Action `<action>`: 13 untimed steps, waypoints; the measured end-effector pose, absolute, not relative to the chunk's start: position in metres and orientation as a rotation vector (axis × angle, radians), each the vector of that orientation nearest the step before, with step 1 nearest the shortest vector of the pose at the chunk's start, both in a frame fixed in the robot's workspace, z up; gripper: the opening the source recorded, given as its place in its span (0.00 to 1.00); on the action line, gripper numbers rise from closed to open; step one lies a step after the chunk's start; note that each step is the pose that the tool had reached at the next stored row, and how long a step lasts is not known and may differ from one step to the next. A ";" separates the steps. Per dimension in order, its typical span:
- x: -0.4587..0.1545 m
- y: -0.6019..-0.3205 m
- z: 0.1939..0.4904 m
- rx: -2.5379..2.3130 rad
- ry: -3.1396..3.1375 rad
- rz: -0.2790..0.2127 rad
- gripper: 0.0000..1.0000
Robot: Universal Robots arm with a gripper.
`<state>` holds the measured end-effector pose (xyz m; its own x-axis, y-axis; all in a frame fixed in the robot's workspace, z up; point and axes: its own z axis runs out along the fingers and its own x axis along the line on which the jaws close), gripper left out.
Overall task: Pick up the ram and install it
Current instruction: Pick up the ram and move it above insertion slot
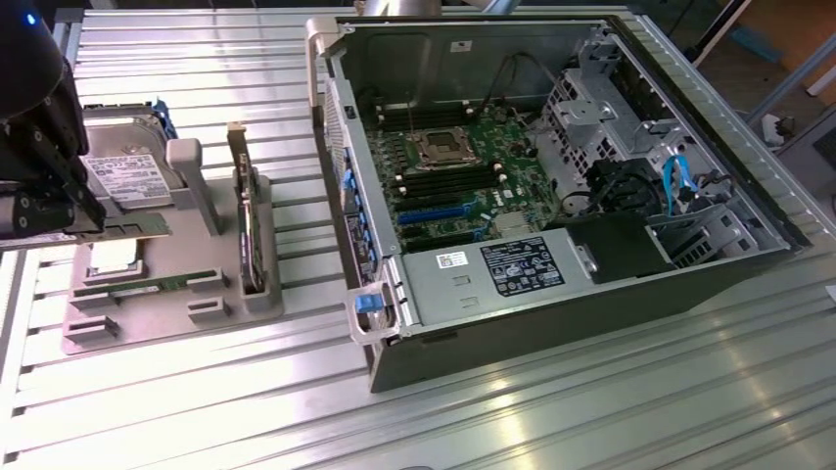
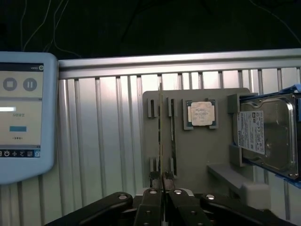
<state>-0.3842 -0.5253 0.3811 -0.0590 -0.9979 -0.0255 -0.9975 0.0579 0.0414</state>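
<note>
The jaws are pinched almost fully together on the ram (image 2: 161,136), one finger on each flat face. In the wrist view it shows edge-on as a thin line running out from the gripper (image 2: 162,181). In the exterior view the gripper (image 1: 89,227) is at that view's left, and the ram (image 1: 137,227) sticks out of it, lying level over the tray (image 1: 209,299). It is beside the drive (image 1: 124,174) and near the card (image 1: 246,230), well apart from the case (image 1: 549,323). It is clear of its slot. The ram looks light, stiff and thin but brittle. It is probably best held on the faces near one long edge, off the contacts, since a narrow pinch may let it pivot.
</note>
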 end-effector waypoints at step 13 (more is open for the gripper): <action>-0.384 -0.525 0.404 2.148 -2.278 -0.075 0.12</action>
